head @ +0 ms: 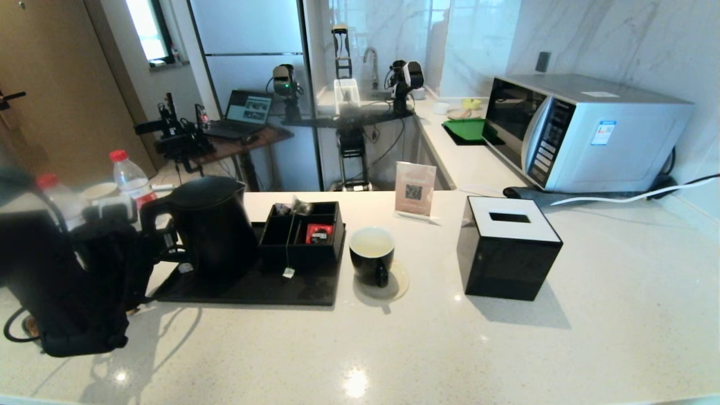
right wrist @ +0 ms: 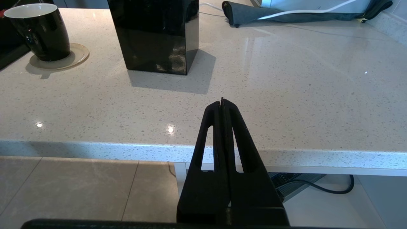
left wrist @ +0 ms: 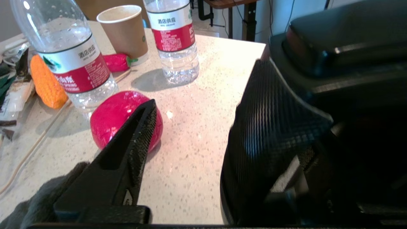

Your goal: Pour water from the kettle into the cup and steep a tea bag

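Observation:
The black kettle (head: pixel 211 225) stands on a black tray (head: pixel 253 289) at the left. My left gripper (head: pixel 160 239) is at its loop handle (left wrist: pixel 270 127), open. One finger (left wrist: pixel 138 136) stands well clear of the ribbed handle, and the other is mostly hidden behind it. The black cup (head: pixel 371 253), white inside with pale liquid showing, sits on a saucer right of the tray. The tea bag (head: pixel 299 207) lies in the black organiser (head: pixel 301 233), its string hanging to a tag (head: pixel 288 273). My right gripper (right wrist: pixel 222 101) is shut and empty, just off the counter's front edge.
A black tissue box (head: pixel 509 247) stands right of the cup, with a microwave (head: pixel 585 129) behind. Two water bottles (left wrist: pixel 176 38), a tan paper cup (left wrist: pixel 124 30) and a red ball (left wrist: pixel 114 114) crowd the counter beyond the kettle's handle. A red packet (head: pixel 319 233) lies in the organiser.

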### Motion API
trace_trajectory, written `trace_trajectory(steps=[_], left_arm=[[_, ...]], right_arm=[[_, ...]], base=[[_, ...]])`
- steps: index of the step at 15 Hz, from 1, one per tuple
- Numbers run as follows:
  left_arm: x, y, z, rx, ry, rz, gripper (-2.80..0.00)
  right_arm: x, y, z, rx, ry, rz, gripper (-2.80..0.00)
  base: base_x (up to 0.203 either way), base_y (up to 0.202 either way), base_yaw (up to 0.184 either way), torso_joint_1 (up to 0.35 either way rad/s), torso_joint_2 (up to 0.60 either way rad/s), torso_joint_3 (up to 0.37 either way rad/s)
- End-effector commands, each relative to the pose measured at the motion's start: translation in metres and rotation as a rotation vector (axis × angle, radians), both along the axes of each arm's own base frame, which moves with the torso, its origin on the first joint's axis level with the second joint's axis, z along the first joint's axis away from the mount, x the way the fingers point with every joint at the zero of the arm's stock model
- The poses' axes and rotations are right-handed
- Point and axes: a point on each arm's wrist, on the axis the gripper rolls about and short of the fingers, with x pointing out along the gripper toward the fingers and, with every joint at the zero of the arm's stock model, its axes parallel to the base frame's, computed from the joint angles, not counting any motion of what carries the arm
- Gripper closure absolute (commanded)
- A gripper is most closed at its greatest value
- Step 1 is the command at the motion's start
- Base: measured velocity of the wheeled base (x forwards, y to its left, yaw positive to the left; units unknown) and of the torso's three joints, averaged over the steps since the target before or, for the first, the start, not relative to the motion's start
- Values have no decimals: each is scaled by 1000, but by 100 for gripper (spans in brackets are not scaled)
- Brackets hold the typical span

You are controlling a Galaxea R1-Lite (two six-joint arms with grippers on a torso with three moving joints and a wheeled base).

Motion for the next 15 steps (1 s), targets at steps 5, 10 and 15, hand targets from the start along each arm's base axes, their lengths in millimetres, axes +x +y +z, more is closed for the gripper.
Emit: trace_trajectory(steps=[5, 10, 15], left_arm=[[-29, -6, 21, 5, -43, -5, -280], [-73, -21, 34, 2, -13, -33, -280], [-130, -38, 41, -4, 30, -75, -280]], right_arm=[[0, 0, 0, 0, 0, 1, 0], [0, 0, 0, 0, 0, 1, 0], [0, 0, 0, 0, 0, 1, 0]], base=[[0, 0, 0, 0, 0, 0], [0, 0, 0, 0, 0, 0], [0, 0, 0, 0, 0, 0]])
